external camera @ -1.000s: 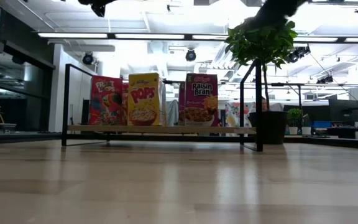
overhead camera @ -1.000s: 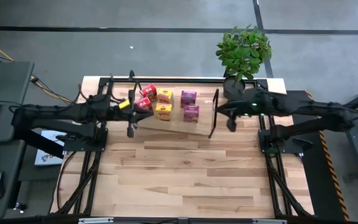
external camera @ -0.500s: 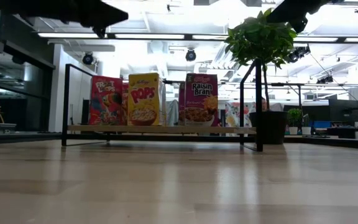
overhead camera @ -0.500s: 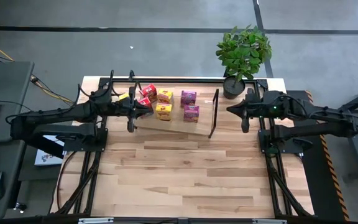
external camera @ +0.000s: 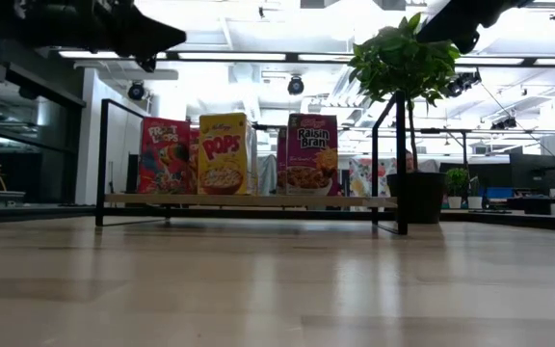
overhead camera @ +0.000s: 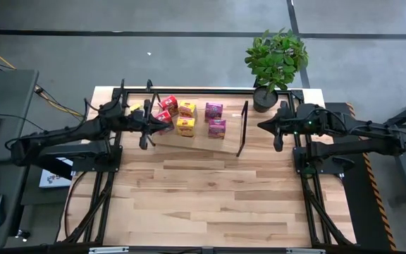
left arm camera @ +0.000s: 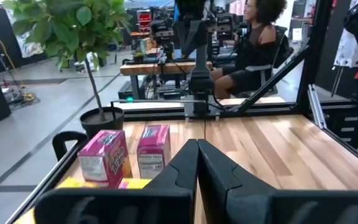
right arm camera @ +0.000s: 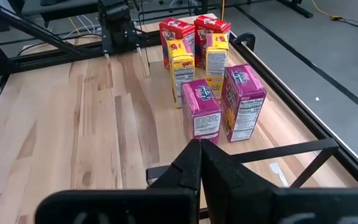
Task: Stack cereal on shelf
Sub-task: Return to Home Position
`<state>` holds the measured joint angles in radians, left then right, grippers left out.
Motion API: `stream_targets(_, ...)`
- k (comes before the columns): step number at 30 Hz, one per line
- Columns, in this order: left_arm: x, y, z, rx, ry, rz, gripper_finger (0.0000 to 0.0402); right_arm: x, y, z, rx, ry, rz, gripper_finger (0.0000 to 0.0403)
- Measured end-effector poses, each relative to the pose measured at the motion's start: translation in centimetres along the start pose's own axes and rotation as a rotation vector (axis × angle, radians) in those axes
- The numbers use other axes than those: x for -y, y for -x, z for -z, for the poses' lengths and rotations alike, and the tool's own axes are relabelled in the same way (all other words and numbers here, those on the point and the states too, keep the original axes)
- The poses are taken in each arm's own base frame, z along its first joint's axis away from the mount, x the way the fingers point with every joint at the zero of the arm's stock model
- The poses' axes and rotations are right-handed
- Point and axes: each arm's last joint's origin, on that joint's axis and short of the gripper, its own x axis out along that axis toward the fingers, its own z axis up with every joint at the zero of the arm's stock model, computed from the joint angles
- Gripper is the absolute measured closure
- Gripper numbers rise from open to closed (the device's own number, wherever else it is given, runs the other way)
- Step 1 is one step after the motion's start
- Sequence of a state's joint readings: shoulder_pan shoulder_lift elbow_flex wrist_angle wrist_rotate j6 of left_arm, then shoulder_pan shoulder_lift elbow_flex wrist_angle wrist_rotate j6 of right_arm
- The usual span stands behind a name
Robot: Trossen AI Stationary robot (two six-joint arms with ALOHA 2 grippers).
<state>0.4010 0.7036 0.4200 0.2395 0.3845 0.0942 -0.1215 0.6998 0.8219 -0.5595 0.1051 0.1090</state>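
Six small cereal boxes stand upright on the shelf's wooden board (overhead camera: 220, 144): two red (overhead camera: 170, 104), two yellow (overhead camera: 185, 125) and two magenta (overhead camera: 217, 128). The low view shows a red (external camera: 165, 156), a yellow (external camera: 224, 154) and a magenta (external camera: 308, 152) box front. My left gripper (left arm camera: 196, 144) is shut and empty. It hovers over the shelf's left end (overhead camera: 162, 123), by the red boxes. My right gripper (right arm camera: 199, 144) is shut and empty. It hangs in the air just right of the shelf's right wire frame (overhead camera: 261, 125).
A potted plant (overhead camera: 275, 60) stands at the table's far right corner, just behind my right gripper. The shelf's black wire end frames (overhead camera: 242, 130) rise at both ends of the board. Bare wooden tabletop (overhead camera: 210, 197) lies in front of the shelf. A seated person (left arm camera: 253, 43) shows beyond the table.
My right gripper has drawn back from the shelf's right wire frame toward the table's right edge, then held still. My left arm has come down into the low view above the shelf's left end. The boxes have not moved.
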Motion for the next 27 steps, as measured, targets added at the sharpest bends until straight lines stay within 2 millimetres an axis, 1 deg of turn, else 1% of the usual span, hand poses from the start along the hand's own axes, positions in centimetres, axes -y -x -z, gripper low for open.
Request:
stream_targets(5,0.2,1.0,1.5,-0.001,0.007,-0.018,0.0402,0.0,0.0,0.1,-0.006,-0.005,0.001,0.0403)
stream_targets(12,1.0,2.3,3.7,0.064,0.014,-0.024,0.0401,0.0,0.0,0.1,-0.005,-0.005,0.004,0.0403)
stream_targets(15,1.3,2.7,4.7,0.065,0.031,-0.020,0.0401,0.1,0.0,0.0,-0.002,-0.005,0.030,0.0403)
stream_targets(19,1.7,3.2,5.4,0.083,0.036,0.030,0.0401,0.2,0.0,0.0,0.001,-0.003,0.053,0.0403)
stream_targets(23,1.9,3.6,6.2,0.086,0.038,0.028,0.0401,0.1,0.0,0.0,0.000,-0.005,0.044,0.0403)
stream_targets(27,1.9,3.9,7.0,0.091,0.121,0.006,0.0402,0.1,0.0,0.1,-0.008,-0.004,0.045,0.0403)
